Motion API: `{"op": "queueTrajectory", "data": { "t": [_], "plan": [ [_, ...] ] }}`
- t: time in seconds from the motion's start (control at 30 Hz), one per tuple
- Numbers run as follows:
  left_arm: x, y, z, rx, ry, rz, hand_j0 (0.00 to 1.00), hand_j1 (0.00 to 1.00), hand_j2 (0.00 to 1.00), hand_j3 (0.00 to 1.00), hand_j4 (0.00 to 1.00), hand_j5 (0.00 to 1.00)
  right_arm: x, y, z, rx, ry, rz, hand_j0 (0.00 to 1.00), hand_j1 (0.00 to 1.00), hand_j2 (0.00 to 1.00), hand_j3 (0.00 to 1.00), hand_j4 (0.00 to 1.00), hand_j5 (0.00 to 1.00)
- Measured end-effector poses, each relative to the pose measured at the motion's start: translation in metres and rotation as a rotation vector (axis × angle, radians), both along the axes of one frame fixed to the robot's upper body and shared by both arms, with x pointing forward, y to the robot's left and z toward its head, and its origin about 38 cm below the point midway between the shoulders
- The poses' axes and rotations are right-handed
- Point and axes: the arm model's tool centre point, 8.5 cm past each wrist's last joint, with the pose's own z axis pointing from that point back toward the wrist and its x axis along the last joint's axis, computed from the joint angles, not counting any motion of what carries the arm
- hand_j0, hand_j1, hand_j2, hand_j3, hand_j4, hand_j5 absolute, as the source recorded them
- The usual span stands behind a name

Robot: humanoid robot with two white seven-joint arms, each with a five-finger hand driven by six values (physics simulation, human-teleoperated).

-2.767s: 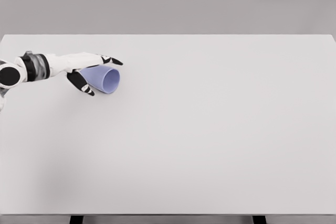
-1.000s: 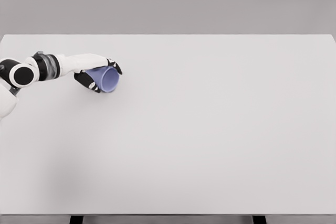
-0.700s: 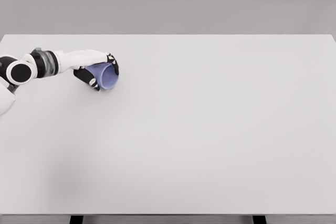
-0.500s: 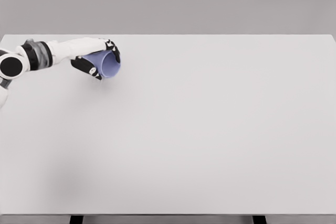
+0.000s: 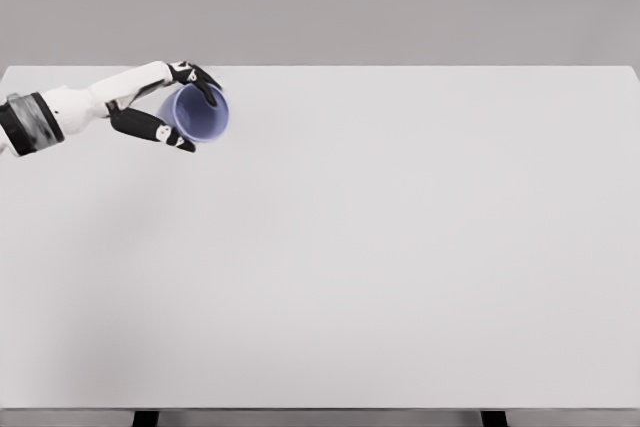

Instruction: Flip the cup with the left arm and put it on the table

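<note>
Table [image 5: 400, 267] of plain white fills the head view. Reaching in from nine o'clock, the left hand [image 5: 150, 107] wraps its fingers [image 5: 200, 79] around the blue cup [image 5: 200, 114], tilted mouth-forward near ten o'clock.

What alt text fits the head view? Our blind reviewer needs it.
The left hand grips a purple cup over the far left of a white table, its open mouth tilted toward the camera. No right arm is visible.
</note>
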Motion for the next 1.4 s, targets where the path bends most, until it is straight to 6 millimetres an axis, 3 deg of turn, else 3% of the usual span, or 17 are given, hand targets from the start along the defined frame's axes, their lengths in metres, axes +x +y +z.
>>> {"op": "queueTrajectory", "data": {
  "t": [0.23,0.47,0.6,1.2,1.4],
  "plan": [
    [-0.010,0.013,-0.012,-0.218,0.088,0.032,0.49,0.49,0.49,0.49,0.49,0.49,0.000,0.000,0.000,0.000,0.000,0.000,1.00,1.00,1.00,1.00,1.00,1.00],
    [-0.035,0.031,-0.057,-0.328,0.200,0.094,0.49,0.49,0.49,0.49,0.49,0.49,0.000,0.000,0.000,0.000,0.000,0.000,1.00,1.00,1.00,1.00,1.00,1.00],
    [-0.046,0.035,-0.071,-0.389,0.239,0.112,0.50,0.50,0.50,0.50,0.50,0.50,0.000,0.000,0.000,0.000,0.000,0.000,1.00,1.00,1.00,1.00,1.00,1.00],
    [-0.074,0.044,-0.114,-0.515,0.303,0.158,0.53,0.53,0.53,0.53,0.53,0.53,0.000,0.000,0.000,0.000,0.000,0.000,1.00,1.00,1.00,1.00,1.00,1.00],
    [-0.077,0.045,-0.119,-0.518,0.312,0.163,0.57,0.57,0.57,0.57,0.57,0.57,0.000,0.000,0.000,0.000,0.000,0.000,1.00,1.00,1.00,1.00,1.00,1.00]
  ]
}}
